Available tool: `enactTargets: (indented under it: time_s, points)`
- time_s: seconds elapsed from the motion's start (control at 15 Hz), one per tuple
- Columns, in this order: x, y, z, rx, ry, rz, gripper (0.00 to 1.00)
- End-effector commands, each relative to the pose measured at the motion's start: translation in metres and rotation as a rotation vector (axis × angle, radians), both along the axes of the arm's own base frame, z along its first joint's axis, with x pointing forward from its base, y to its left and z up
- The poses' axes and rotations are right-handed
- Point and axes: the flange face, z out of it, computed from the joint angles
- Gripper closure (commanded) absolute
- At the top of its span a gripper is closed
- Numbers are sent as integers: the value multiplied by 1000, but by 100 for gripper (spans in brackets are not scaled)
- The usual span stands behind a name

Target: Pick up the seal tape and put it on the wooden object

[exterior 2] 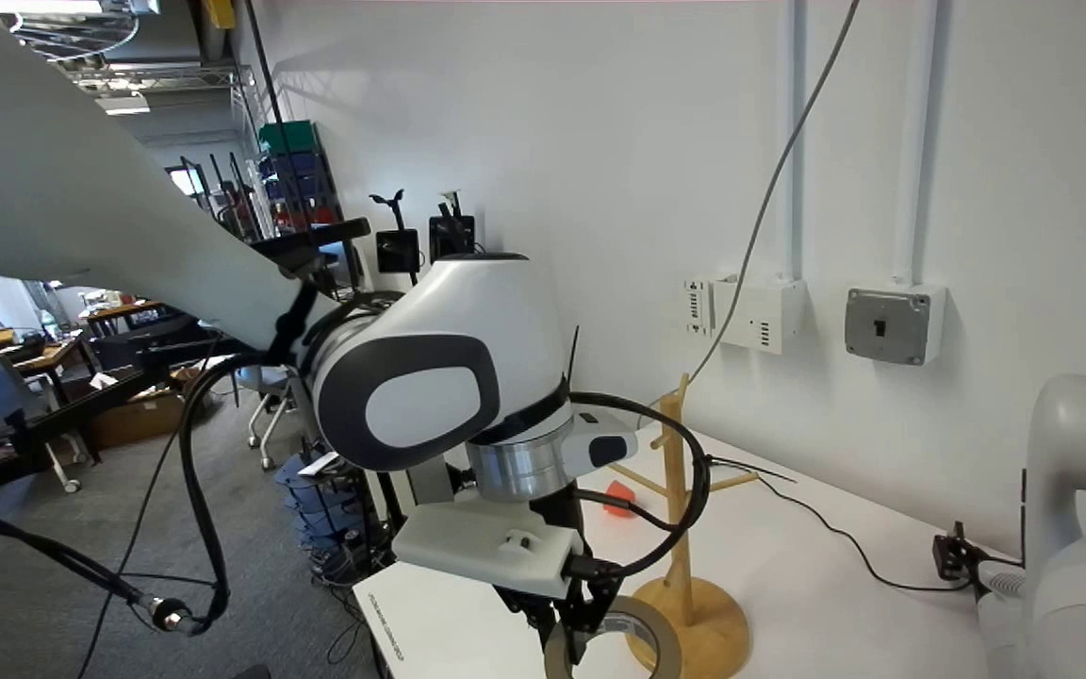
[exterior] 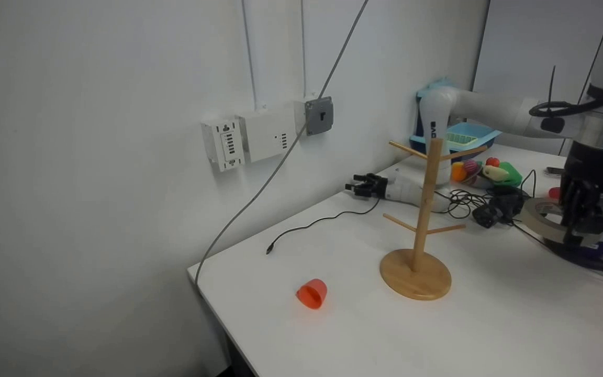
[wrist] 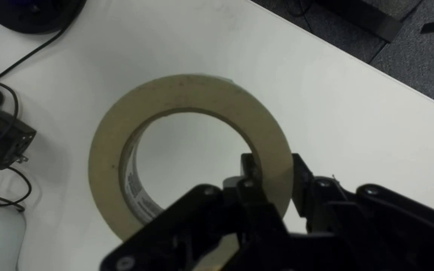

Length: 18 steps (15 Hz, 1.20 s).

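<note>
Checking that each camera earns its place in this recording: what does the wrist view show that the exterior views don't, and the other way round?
Wrist view only: it makes out the metal prongs of the black plug and the printing inside the tape.

Exterior views only: the upright pole of the wooden stand, the small orange-red piece and the grey wall switch, all present in both exterior views.

Shared: the tape, held at its rim by the gripper, and the white table.

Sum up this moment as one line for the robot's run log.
gripper: shut on tape; tape: held apart from stand; stand: upright on table; placing: not yet done
</note>
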Motion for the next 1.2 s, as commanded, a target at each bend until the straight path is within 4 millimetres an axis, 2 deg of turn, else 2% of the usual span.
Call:
enactTargets:
  time_s: [0.0,0.8,1.13]
  points:
    - [0,1,0,7,2,0,94]
    - [12,5,-1,18,-125,36,94]
    - [15,12,-4,106,-163,41,94]
